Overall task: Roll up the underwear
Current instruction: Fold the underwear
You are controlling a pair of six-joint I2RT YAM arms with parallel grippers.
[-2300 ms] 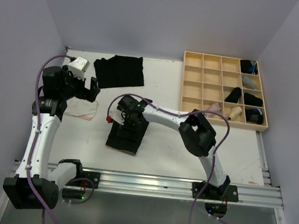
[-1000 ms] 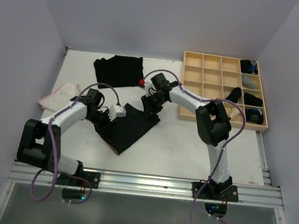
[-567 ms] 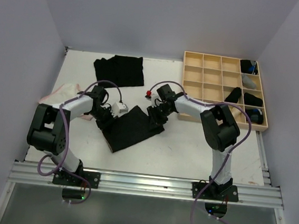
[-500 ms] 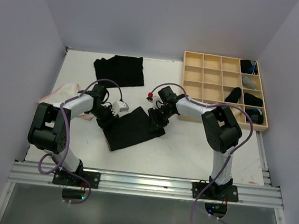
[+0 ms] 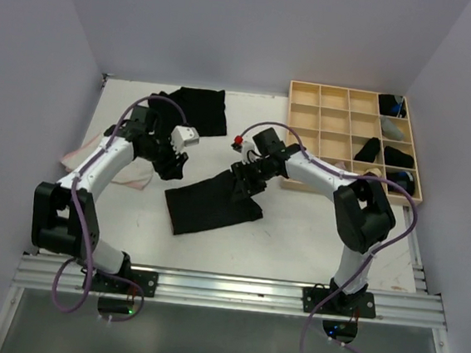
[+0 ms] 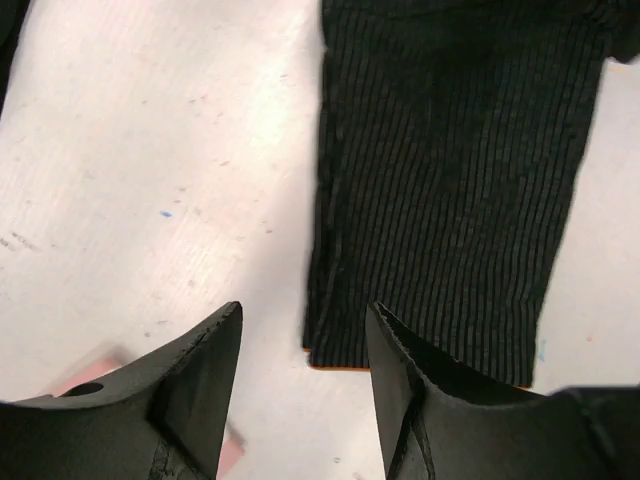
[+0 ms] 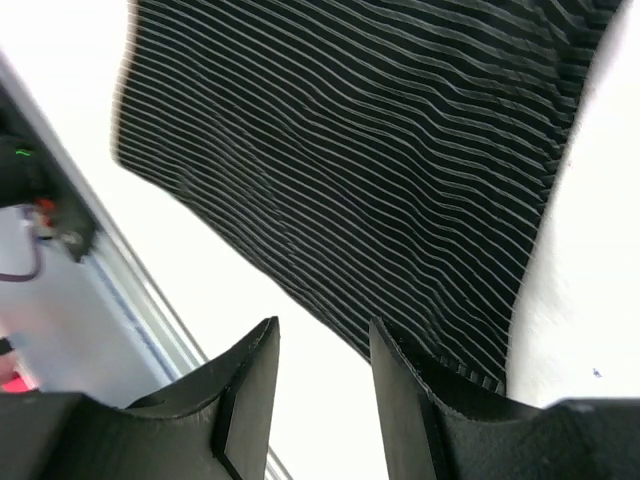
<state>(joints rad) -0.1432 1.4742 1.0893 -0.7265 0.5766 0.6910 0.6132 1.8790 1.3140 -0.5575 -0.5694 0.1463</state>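
TOP VIEW
- L gripper (image 5: 171, 166): jaws apart, nothing in them; over bare table (image 5: 297, 232), just beside the left end of the black briefs, not touching as far as I can tell.
- R gripper (image 5: 243, 186): jaws apart, empty; low over the right end of the same briefs.
- Black briefs (image 5: 210, 209): flat, unrolled, a slanted strip mid-table, between my two grippers.
- Black pile (image 5: 193, 110): more dark cloth at the far edge, left of centre.
- Whitish briefs (image 5: 129, 180): pink edging, by the left edge, partly under my L arm.
- Grid tray (image 5: 336, 88): far right corner; small rolls (image 5: 370, 148) in its right-hand compartments.

L WRIST
- My fingers (image 6: 195, 385): a clear gap, table and the briefs' near corner between them.
- Briefs (image 6: 450, 200): ribbed black; near corner just inside my right-hand finger.
- Pink scrap: low left by the other finger; can't tell what.

R WRIST
- My fingers (image 7: 250, 400): spread, nothing gripped.
- Briefs (image 7: 350, 170): ribbed cloth fills most of the view; its edge lies just past the gap.
- Rail (image 7: 70, 230): along the table's near edge, at left.
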